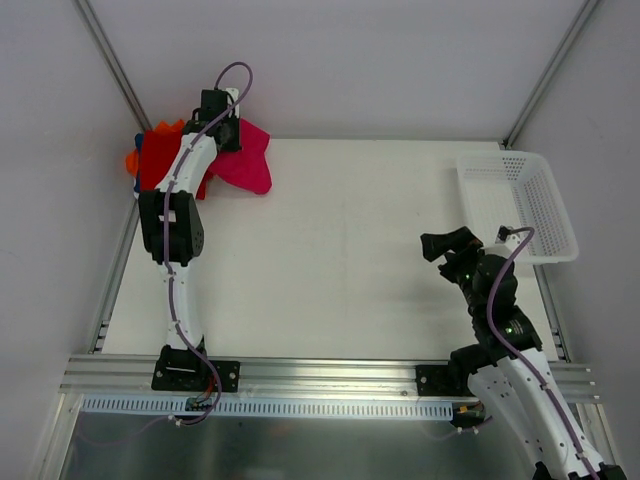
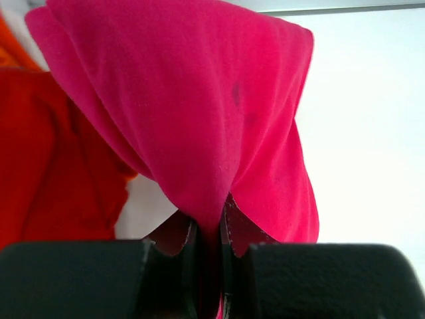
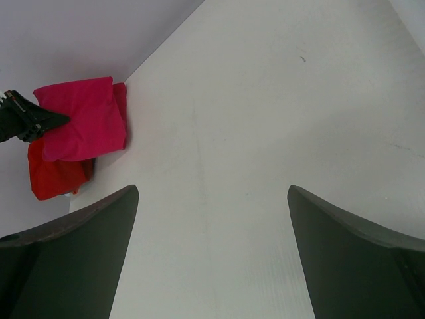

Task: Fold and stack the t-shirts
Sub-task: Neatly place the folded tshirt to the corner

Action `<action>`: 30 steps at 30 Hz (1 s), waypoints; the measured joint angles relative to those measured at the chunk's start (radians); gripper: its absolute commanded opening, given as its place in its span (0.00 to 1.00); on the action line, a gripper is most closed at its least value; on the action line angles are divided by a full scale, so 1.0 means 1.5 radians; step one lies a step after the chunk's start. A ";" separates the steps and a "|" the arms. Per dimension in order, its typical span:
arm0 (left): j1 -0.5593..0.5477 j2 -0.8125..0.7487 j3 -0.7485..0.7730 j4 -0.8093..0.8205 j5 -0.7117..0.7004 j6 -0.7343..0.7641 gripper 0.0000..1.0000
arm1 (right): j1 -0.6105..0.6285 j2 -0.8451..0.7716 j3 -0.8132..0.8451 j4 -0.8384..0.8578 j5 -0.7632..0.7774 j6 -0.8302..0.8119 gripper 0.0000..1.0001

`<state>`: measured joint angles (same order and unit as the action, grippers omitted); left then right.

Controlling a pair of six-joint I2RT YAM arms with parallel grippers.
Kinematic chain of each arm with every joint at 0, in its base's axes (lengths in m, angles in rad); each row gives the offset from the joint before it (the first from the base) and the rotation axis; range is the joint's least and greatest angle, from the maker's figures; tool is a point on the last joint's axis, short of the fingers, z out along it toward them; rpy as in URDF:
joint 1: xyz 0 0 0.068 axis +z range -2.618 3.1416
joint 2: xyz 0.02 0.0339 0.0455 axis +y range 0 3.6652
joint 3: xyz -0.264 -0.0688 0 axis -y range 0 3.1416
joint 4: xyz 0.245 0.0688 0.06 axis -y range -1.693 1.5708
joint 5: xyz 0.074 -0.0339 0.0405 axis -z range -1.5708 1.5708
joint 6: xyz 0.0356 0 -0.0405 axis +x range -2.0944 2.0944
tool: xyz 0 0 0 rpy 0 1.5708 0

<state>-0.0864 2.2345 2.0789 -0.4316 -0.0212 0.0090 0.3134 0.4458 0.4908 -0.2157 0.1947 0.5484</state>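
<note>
R gripper (image 3: 212, 193) at lower right of top view, jaws spread wide above white table (image 1: 340, 250). White basket (image 1: 500, 156) just beyond it, upper right. L gripper (image 2: 209, 222) at upper left, pinching a fold of crimson-pink t-shirt (image 2: 199, 100), cloth draping away from the jaws. Red t-shirt (image 1: 160, 160) touching it on the left, orange t-shirt (image 1: 131, 160) poking out at far left corner

jaws pinching pink t-shirt (image 2: 199, 113), red t-shirt (image 2: 53, 159) beside
</note>
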 measured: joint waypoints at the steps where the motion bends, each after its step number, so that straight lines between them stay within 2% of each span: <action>1: 0.007 0.000 0.000 -0.003 -0.003 0.003 0.00 | 0.000 0.002 -0.002 0.005 -0.001 0.001 0.99; 14: 0.113 -0.016 0.025 -0.026 -0.007 0.012 0.00 | -0.002 0.044 -0.064 0.068 -0.016 0.017 0.99; 30: 0.148 -0.112 0.083 -0.030 0.003 0.005 0.00 | -0.003 0.127 -0.086 0.152 -0.053 0.041 0.99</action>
<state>0.1352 2.0666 2.2036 -0.4770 -0.0170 0.0158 0.3088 0.6369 0.3622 0.0116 0.1150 0.6098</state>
